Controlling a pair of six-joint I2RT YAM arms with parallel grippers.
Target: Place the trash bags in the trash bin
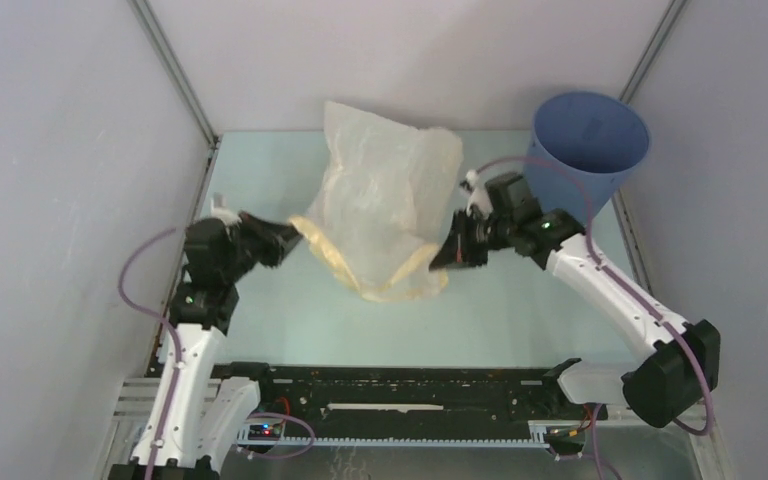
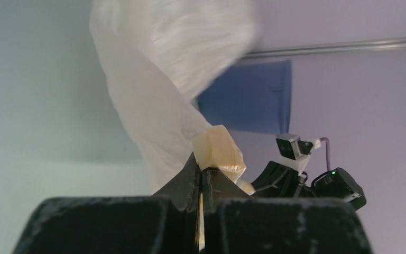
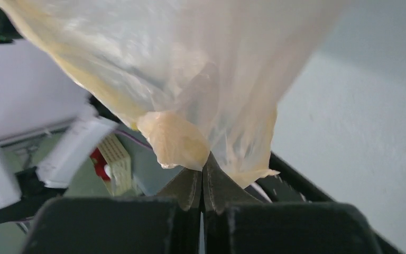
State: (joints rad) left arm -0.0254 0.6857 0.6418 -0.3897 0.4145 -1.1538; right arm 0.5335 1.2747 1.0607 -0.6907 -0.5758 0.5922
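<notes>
Pale table, 2 claws pinching trash bag

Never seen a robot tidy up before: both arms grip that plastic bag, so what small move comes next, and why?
Probably let go of the bag with the right jaws. Both pairs of jaws are shut on its yellow rim, and the bin stands apart at the far right corner.
</notes>
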